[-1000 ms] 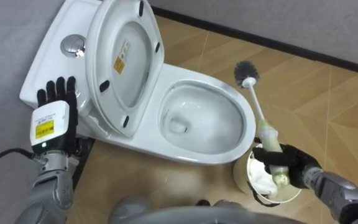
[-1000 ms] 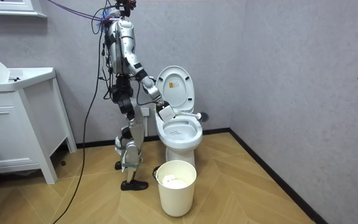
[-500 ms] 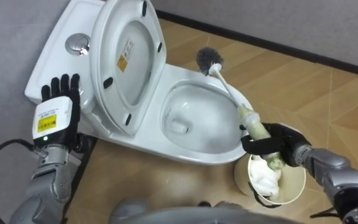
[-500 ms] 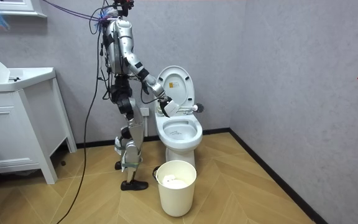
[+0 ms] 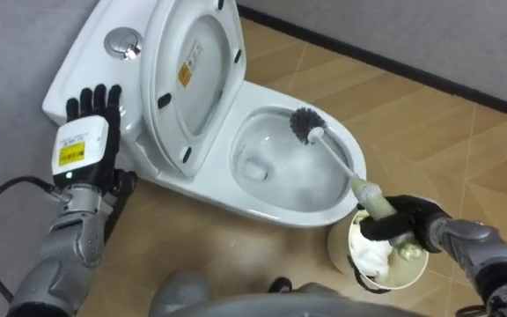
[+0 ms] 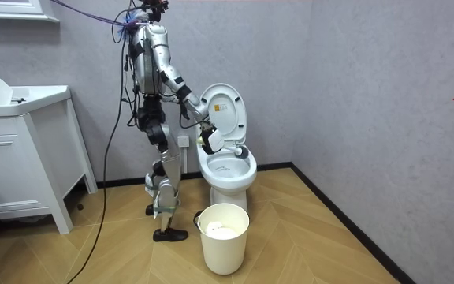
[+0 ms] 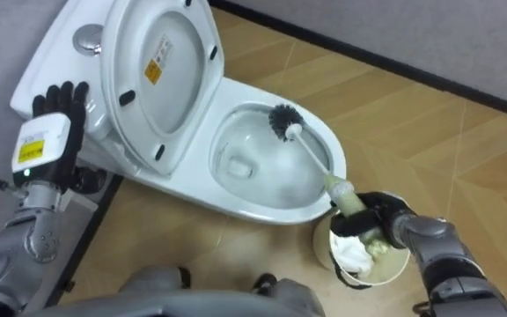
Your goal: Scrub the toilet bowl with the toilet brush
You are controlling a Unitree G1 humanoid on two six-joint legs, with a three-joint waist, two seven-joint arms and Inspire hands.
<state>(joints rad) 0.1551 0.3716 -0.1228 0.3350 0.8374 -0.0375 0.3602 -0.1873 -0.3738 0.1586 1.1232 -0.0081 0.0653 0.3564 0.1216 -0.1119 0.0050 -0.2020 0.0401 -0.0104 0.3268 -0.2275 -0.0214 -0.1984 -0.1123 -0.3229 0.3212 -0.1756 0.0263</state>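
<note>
As right hand (image 5: 401,220) grips brush (image 5: 339,160), bristles (image 5: 306,124) above toilet bowl (image 5: 269,210).

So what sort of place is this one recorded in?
Most likely a bathroom: a white ceramic toilet with its lid raised, a white vanity cabinet with a basin at the room view's left, and a grey-bristled toilet brush held over the bowl by the right hand.
</note>
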